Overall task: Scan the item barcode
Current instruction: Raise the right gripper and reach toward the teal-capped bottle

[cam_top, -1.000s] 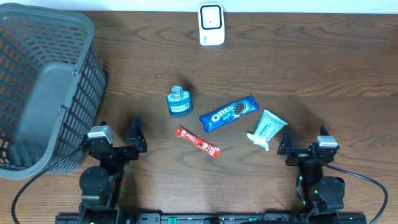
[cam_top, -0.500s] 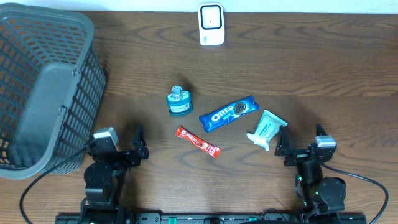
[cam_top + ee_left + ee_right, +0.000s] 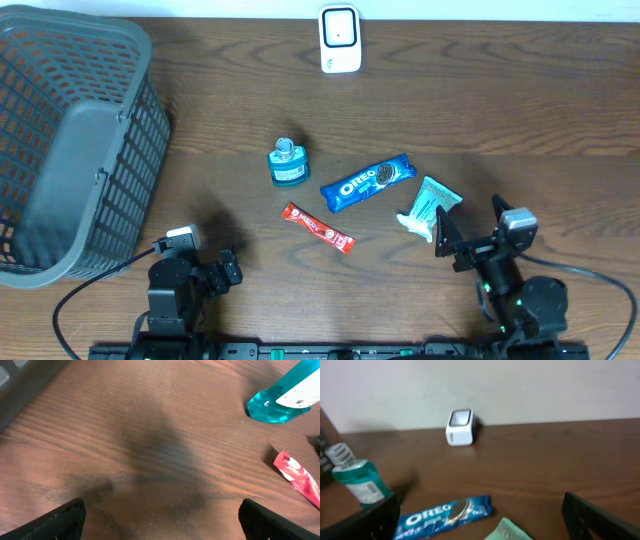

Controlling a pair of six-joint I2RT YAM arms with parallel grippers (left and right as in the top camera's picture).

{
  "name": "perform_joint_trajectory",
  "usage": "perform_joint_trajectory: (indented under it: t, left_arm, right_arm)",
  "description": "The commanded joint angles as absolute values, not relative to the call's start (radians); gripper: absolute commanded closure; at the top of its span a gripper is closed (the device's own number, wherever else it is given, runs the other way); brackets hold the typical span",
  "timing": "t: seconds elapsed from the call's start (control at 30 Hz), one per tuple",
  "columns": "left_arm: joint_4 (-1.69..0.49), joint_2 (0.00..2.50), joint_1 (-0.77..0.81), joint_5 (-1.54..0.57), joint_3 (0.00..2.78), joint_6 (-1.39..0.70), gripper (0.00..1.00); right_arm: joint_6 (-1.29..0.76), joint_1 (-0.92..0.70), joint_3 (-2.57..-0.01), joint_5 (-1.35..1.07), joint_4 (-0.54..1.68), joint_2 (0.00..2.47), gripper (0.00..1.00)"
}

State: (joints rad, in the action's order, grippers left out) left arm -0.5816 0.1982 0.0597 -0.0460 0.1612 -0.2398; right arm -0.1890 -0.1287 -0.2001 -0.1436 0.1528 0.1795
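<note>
Both stand wide and empty — left gripper (image 3: 230, 272) at lower left, right gripper (image 3: 442, 242) lower right, just beside the green-white packet (image 3: 430, 208) — scanner (image 3: 339, 39) top centre.

On the wood counter (image 3: 520, 100), a grey basket (image 3: 140, 150) fills the upper left. A white scanner (image 3: 340, 39) stands at top centre. Mid-frame are a teal bottle (image 3: 288, 165), a blue Oreo pack (image 3: 367, 181), a red bar (image 3: 318, 227) and a pale green pouch (image 3: 430, 206). The left fingers (image 3: 229, 269), spread, sit lower left. The right fingers (image 3: 441, 228), spread, are just beside the pouch.
</note>
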Motion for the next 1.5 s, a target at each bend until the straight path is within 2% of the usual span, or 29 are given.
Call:
perform_joint_trajectory:
  t: [0.0,0.17,0.43,0.6,0.77,0.87,1.0,1.1,1.2,1.3,1.43,1.47]
  left_arm:
    - [-0.599,0.151,0.056,-0.037,0.154,-0.245,0.02]
    - [-0.599,0.023,0.056,-0.037,0.154,-0.245,0.02]
    - [-0.599,0.006,0.056,-0.037,0.154,-0.245,0.02]
    - [-0.599,0.006,0.056,-0.037,0.154,-0.245,0.02]
    - [-0.596,0.006,0.056,-0.03,0.154,-0.237,0.02]
    - [-0.587,0.006,0.056,0.092,0.154,-0.185,0.02]
    - [-0.567,0.006,0.056,0.105,0.153,-0.184,0.02]
    - [-0.492,0.006,0.056,0.141,0.153,-0.144,0.02]
    - [-0.379,0.006,0.056,0.171,0.148,-0.02,0.02]
    - [-0.301,0.006,0.056,0.216,0.127,0.031,0.02]
    - [-0.275,0.006,0.056,0.215,0.084,0.03,0.02]
    - [-0.265,0.012,0.056,0.215,0.084,0.031,0.02]
  right_arm:
    - [-0.204,-0.141,-0.298,-0.175,0.182,0.298,0.01]
    - [-0.162,-0.181,-0.452,-0.201,0.245,0.553,0.01]
    - [-0.155,-0.471,-0.944,0.021,0.641,1.04,0.01]
    - [-0.157,-0.639,-1.223,-0.004,0.801,1.241,0.01]
    - [-0.155,-0.715,-1.261,-0.036,0.772,1.317,0.01]
    - [-0.078,-0.722,-1.261,-0.052,0.753,1.34,0.01]
    - [0.014,-0.722,-1.263,-0.062,0.771,1.365,0.01]
    - [0.056,-0.722,-1.269,-0.062,0.771,1.396,0.01]
    - [0.123,-0.722,-1.299,-0.096,0.785,1.436,0.01]
    - [0.254,-0.722,-1.351,-0.178,0.81,1.51,0.01]
    - [0.269,-0.722,-1.367,-0.058,0.74,1.549,0.07]
    - [0.293,-0.722,-1.367,-0.065,0.73,1.549,0.03]
